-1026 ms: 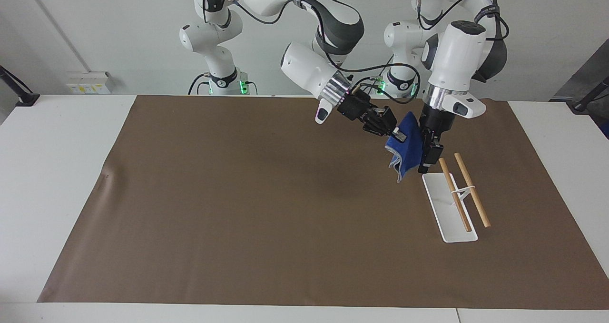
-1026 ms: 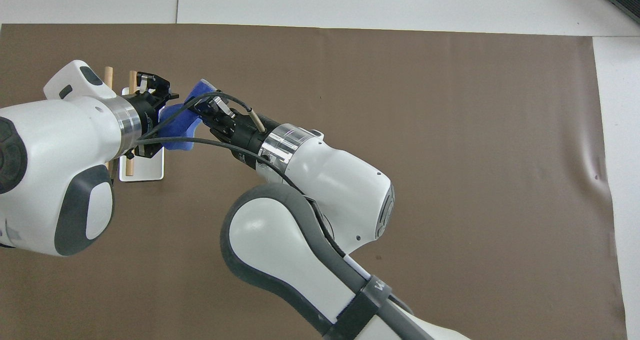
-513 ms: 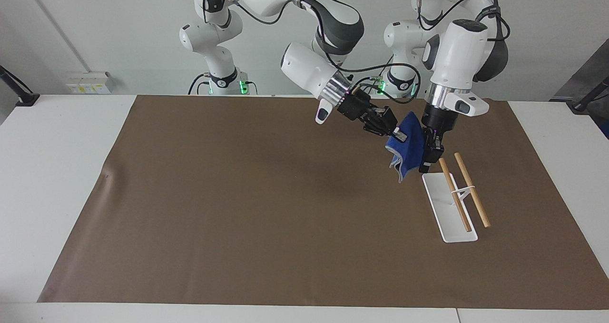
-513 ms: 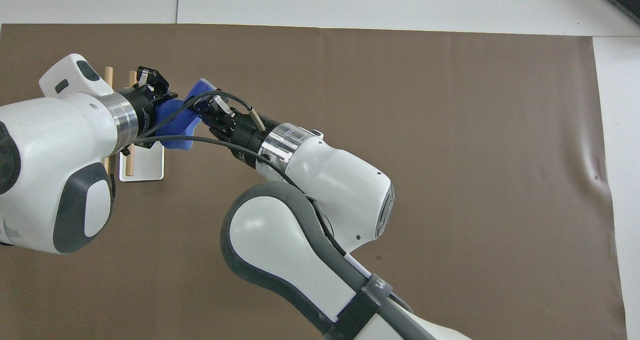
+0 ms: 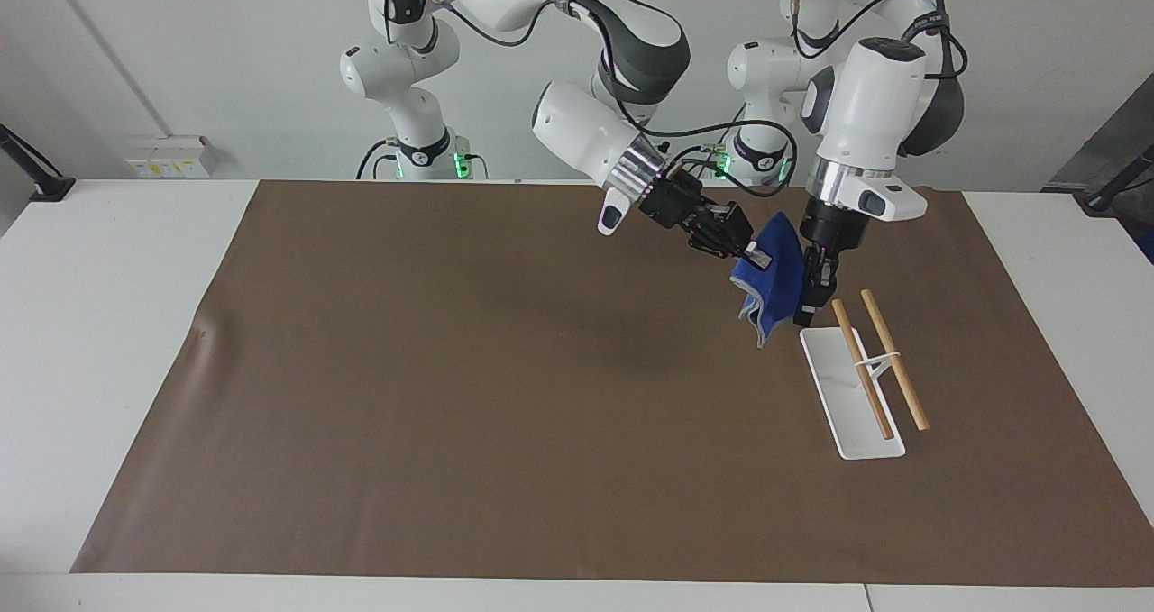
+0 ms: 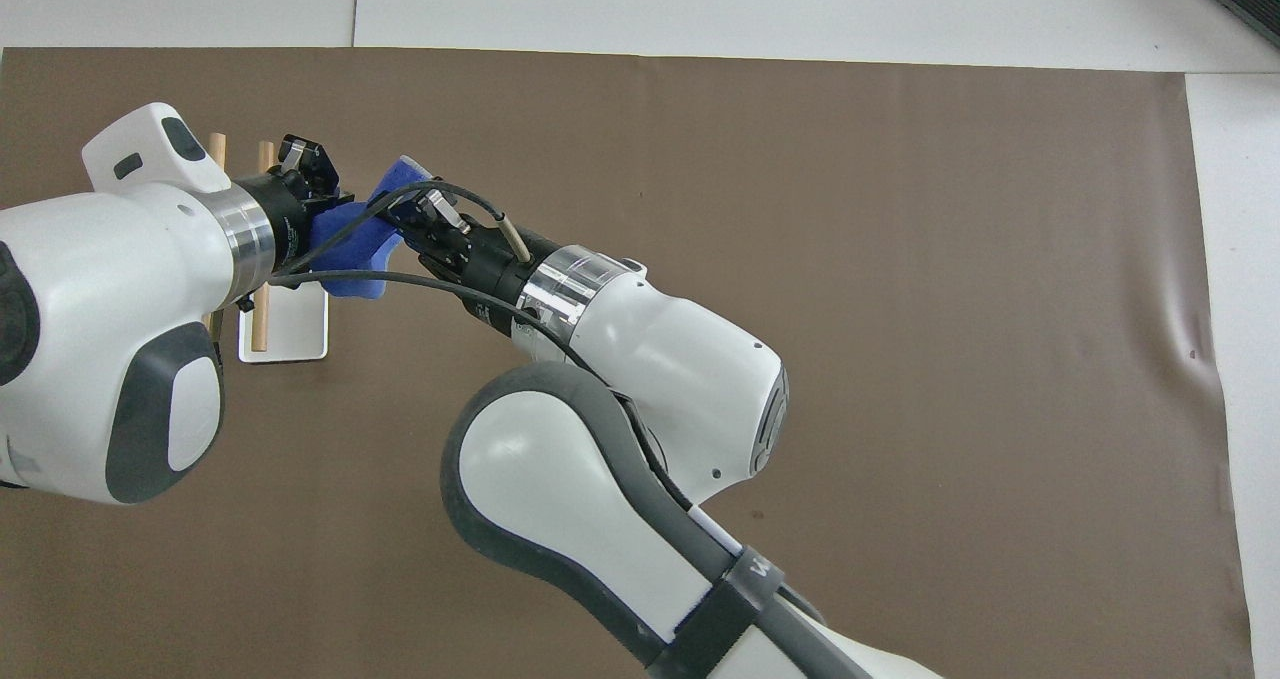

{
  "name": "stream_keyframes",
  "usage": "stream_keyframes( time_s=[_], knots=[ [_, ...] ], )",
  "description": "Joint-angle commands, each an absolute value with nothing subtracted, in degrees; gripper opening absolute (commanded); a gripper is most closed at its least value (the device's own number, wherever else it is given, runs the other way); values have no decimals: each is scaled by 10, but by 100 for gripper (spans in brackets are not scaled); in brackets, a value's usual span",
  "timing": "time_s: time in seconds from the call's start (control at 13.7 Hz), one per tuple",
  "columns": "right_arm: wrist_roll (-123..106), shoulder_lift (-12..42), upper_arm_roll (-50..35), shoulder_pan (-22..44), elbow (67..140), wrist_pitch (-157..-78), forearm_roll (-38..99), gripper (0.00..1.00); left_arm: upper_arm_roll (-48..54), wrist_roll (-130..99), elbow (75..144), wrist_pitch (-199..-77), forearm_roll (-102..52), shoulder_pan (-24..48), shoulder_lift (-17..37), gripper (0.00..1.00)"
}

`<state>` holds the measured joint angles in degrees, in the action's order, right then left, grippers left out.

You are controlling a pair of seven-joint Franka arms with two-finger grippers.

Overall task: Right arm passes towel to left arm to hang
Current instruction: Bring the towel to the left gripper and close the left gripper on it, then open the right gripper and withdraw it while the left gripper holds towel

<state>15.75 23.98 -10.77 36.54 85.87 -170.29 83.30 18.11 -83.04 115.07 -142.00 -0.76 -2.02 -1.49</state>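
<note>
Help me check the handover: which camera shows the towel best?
The facing view: the towel hangs in the air between the right gripper and left gripper. The overhead view shows only a blue patch between the wrists, crossed by a cable.

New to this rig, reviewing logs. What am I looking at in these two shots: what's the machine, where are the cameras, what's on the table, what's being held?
Two white robot arms stand at one end of a table covered by a brown mat. One picture is taken from across the table, facing the robots. The other is taken from high above the robots' end, looking down, so its sides are flipped.

The right arm is the one with a loose black cable at its wrist. Its right gripper is shut on a small blue towel, held up in the air. The left gripper comes down from above and is shut on the same towel, so both hold it, mid handover.

On the mat, toward the left arm's end, sits a small towel rack: a white base with two wooden bars. Nothing hangs on it yet.
</note>
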Motion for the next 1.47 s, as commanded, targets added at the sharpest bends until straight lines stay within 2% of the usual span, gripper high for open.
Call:
stream_keyframes(
  time_s=[0.0, 0.15, 0.22, 0.29, 0.37, 0.51, 0.73, 0.95, 1.17, 1.39],
  knots=[
    [161, 251, -117, 360, 841, -1716, 846, 0, 179, -807, 1138, -1425, -19, -24, -5, 0],
    [153, 244, -115, 353, 842, -1716, 837, 0, 178, -761, 1139, -1419, -19, -25, -6, 0],
    [148, 233, -113, 352, 849, -1717, 837, 10, 178, -741, 1139, -1418, -19, -25, -6, 0],
    [131, 228, -111, 350, 851, -1722, 837, 73, 177, -734, 1138, -1418, -19, -26, -6, 0],
    [97, 226, -111, 351, 858, -1744, 836, 100, 177, -733, 1138, -1417, -19, -26, -6, 0],
    [12, 222, -110, 348, 883, -1771, 834, 100, 177, -732, 1138, -1417, -19, -26, -6, 0],
    [-106, 210, -107, 311, 925, -1769, 817, 100, 175, -714, 1138, -1420, -19, -26, -5, 0],
    [-176, 191, -107, 261, 989, -1754, 730, 100, 157, -651, 1135, -1425, -19, -28, -3, 0],
    [-191, 181, -106, 195, 1020, -1681, 572, 100, 146, -648, 1127, -1427, -19, -29, 4, 0],
    [-189, 181, -99, 125, 1012, -1578, 370, 100, 125, -634, 1128, -1430, -19, -29, 4, 0]
  ],
)
